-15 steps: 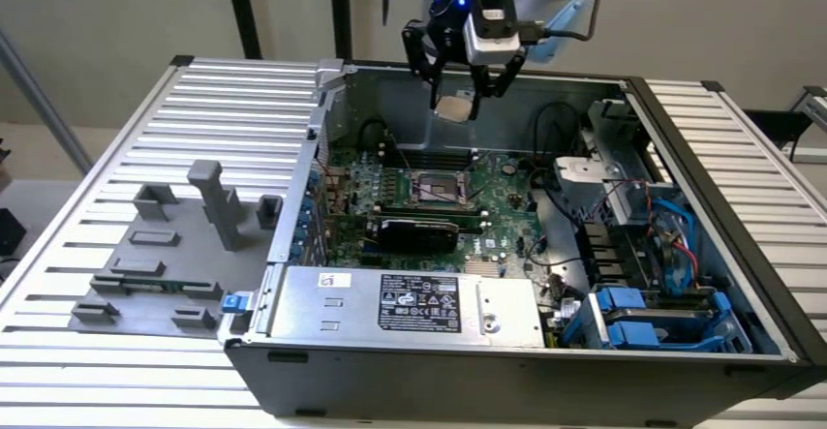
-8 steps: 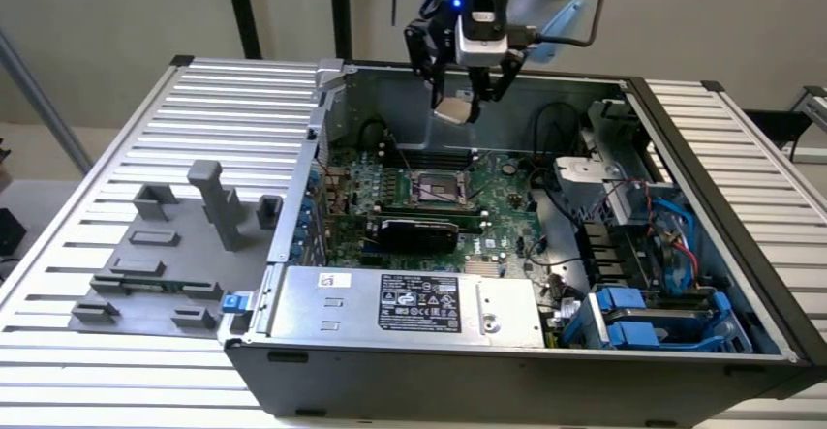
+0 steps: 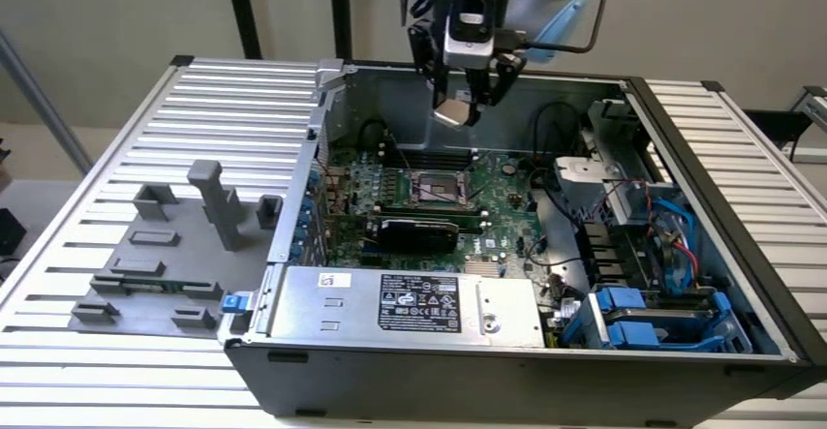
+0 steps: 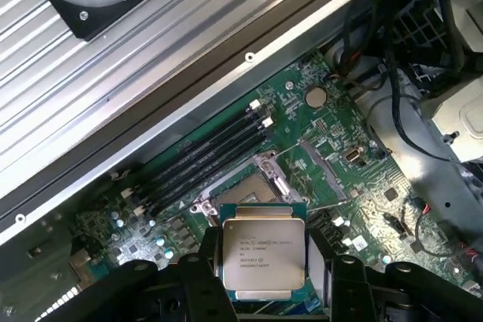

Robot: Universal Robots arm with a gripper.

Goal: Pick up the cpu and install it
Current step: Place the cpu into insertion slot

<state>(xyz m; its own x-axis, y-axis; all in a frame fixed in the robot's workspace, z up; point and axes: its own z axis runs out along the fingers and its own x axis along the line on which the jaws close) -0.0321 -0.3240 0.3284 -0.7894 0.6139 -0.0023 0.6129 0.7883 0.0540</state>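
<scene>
Silver cpu (image 4: 263, 258) in end effector (image 4: 266, 271); wrist view reveals its lettering (image 4: 259, 249).

Open air is left between the cpu (image 4: 263, 254), held by the gripper (image 4: 266, 263), and the socket (image 3: 440, 189). In the exterior view, the socket is hemmed by a black card (image 3: 413, 230) at 6 o'clock and a white bracket (image 3: 579, 170) at 3 o'clock.

Silver-topped cpu (image 4: 263, 256), green motherboard (image 4: 306, 115), ribbed silver table (image 3: 246, 95)

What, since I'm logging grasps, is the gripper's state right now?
Gripper: closed on the cpu, holding it over the motherboard.
</scene>
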